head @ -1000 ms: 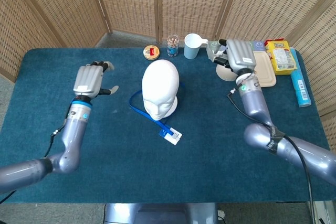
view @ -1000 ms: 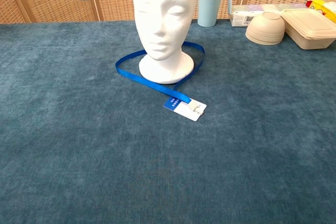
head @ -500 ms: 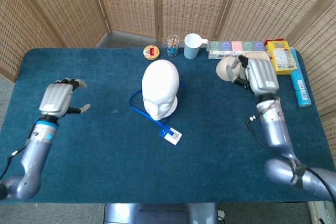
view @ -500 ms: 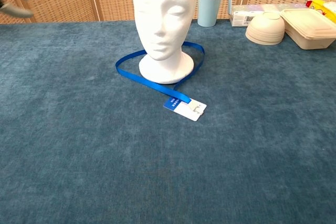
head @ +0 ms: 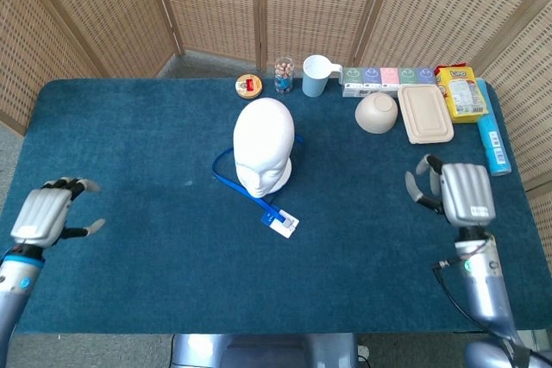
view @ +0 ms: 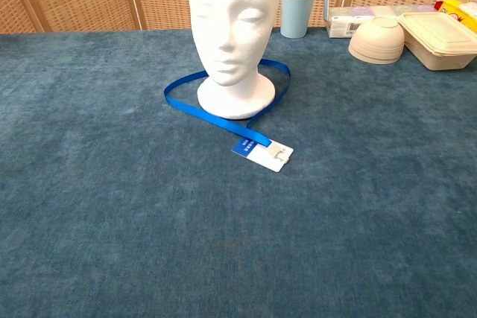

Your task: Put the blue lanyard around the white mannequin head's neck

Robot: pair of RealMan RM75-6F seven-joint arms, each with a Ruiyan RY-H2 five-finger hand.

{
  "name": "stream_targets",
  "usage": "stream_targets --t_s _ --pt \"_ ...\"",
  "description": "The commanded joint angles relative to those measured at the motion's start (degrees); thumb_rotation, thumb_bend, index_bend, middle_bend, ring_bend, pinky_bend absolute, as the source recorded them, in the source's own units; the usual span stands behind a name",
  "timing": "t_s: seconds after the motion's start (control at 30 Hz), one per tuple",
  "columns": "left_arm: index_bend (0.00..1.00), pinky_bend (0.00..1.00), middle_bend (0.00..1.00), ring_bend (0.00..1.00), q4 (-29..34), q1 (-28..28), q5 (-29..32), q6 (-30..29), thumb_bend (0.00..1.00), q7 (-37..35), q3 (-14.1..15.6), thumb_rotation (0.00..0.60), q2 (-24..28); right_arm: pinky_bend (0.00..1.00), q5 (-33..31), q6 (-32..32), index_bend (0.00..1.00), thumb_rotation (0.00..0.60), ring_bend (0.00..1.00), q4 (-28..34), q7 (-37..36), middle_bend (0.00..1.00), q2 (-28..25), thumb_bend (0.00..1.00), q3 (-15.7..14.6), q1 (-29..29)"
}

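The blue lanyard lay looped on the cloth around the base of the white mannequin head, its strap running out in front of the head to a badge card flat on the blue table. Both hands were well clear of the head and held nothing: the left hand at the near left edge with fingers apart, the right hand at the near right, fingers curled and mostly closed. Behind the head stood a light blue mug, with a beige bowl upside down and a lidded container off to its right.
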State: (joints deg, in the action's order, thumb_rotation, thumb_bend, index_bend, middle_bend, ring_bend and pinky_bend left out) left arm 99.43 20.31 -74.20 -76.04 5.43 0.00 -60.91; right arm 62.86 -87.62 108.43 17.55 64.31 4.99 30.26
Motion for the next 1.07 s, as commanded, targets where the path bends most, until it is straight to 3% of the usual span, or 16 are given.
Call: stream_targets --t_s 0.03,0.3,0.6,1.07 --pt "0.35 0.32 0.37 0.29 -2.43 -4.68 -4.25 -5.31 0.2 -2.5 2.9 0.43 -0.7 0.91 3.5 -3.48 0.51 0.06 0.82 1.43 2.03 0.74 0.35 0.46 -3.09 -4.48" --pt "0.37 0.32 0.37 0.29 -5.99 -11.44 -10.35 -13.65 0.2 -3.43 5.29 0.429 -3.23 0.9 7.38 -6.83 0.51 0.064 0.81 2.15 3.44 0.73 0.61 0.46 -6.0 -10.78" --pt "0.37 0.32 0.37 0.29 -6.96 -17.58 -12.57 -19.88 0.2 -4.22 6.62 0.431 -4.39 0.89 10.38 -10.58 0.52 0.064 0.79 1.54 5.75 0.72 1.81 0.46 -7.17 -16.05" --pt "0.38 0.32 0.37 0.29 -6.55 -21.82 -12.88 -22.34 0.2 -4.99 5.82 0.432 -4.92 0.88 13.0 -12.56 0.53 0.062 0.78 0.25 6.47 0.7 3.01 0.46 -6.45 -20.97"
